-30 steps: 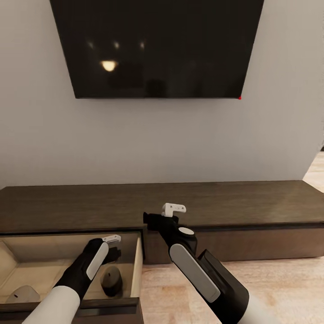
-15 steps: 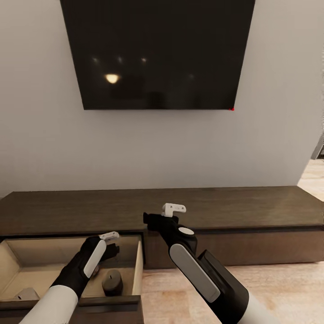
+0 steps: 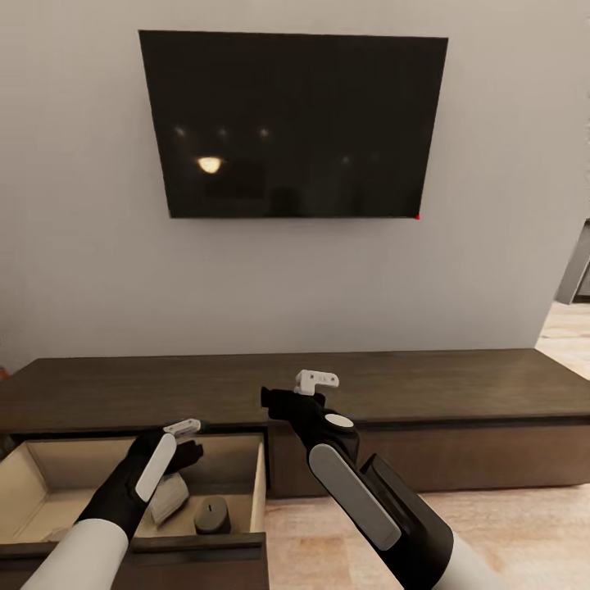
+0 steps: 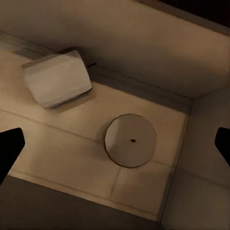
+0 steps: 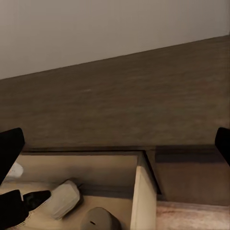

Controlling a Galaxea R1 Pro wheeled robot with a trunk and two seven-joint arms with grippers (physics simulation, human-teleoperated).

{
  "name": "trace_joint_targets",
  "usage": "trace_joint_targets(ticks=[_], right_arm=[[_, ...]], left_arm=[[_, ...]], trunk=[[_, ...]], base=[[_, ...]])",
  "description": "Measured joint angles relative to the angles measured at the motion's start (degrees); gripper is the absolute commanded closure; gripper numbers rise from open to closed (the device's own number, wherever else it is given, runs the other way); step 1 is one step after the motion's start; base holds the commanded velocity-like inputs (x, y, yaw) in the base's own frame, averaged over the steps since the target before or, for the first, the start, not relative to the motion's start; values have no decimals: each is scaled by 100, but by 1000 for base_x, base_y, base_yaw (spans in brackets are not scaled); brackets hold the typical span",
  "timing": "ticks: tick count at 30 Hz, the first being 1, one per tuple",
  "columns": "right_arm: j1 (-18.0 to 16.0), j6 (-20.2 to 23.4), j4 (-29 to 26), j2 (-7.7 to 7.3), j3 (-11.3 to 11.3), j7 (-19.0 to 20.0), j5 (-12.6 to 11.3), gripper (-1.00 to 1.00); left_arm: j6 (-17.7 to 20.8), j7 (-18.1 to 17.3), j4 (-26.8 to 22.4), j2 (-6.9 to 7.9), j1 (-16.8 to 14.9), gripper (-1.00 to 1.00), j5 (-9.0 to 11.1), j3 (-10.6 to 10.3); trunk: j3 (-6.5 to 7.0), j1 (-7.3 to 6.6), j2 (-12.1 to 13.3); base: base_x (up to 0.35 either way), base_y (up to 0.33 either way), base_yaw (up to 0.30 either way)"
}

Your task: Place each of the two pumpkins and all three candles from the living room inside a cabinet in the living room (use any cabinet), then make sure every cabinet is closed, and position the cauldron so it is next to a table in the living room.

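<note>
The cabinet (image 3: 426,385) runs along the wall, its left drawer (image 3: 256,483) pulled out to show a pale beige inside. In the drawer one candle (image 3: 213,515) stands upright and another candle (image 3: 168,498) lies on its side. My left gripper (image 3: 187,449) hangs open over them with nothing held; its view looks down on the upright candle (image 4: 130,140) and the lying candle (image 4: 57,85). My right gripper (image 3: 277,400) is open and empty above the cabinet front, beside the drawer. The pumpkins, cauldron and table are out of view.
A dark television (image 3: 295,123) hangs on the grey wall above the cabinet. Pale wooden floor (image 3: 508,524) lies in front of the cabinet at the right. The drawer's front panel (image 3: 164,549) juts toward me at the lower left.
The head camera has pulled back and the whole picture has shifted. My left gripper has drawn back from above the upright candle, uncovering a second candle lying on its side.
</note>
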Motion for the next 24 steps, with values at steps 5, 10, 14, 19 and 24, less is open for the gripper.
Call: trace_joint_targets(ticks=[5, 10, 14, 19, 24], right_arm=[[1, -1, -1, 0, -1, 1, 0, -100], [0, 0, 8, 0, 0, 0, 0, -100], [0, 0, 9, 0, 0, 0, 0, -100], [1, -1, 8, 0, -1, 0, 0, -100], [1, -1, 8, -1, -1, 0, 1, -100]], left_arm=[[3, -6, -50, 224, -2, -100, 323, 7], [1, -7, -276, 570, 9, -100, 1059, -6], [3, -8, -302, 672, 12, -100, 1229, -3], [2, -15, -309, 758, 27, -100, 1448, 33], [2, -18, -304, 897, 35, -100, 1586, 128]], trunk=[[111, -11, 7], [222, -26, 13], [311, -36, 19], [421, -46, 26], [523, -99, 115]], base=[[-187, 124, 0], [-56, 38, 0], [-31, 10, 0], [-220, 93, 0], [-297, 150, 0]])
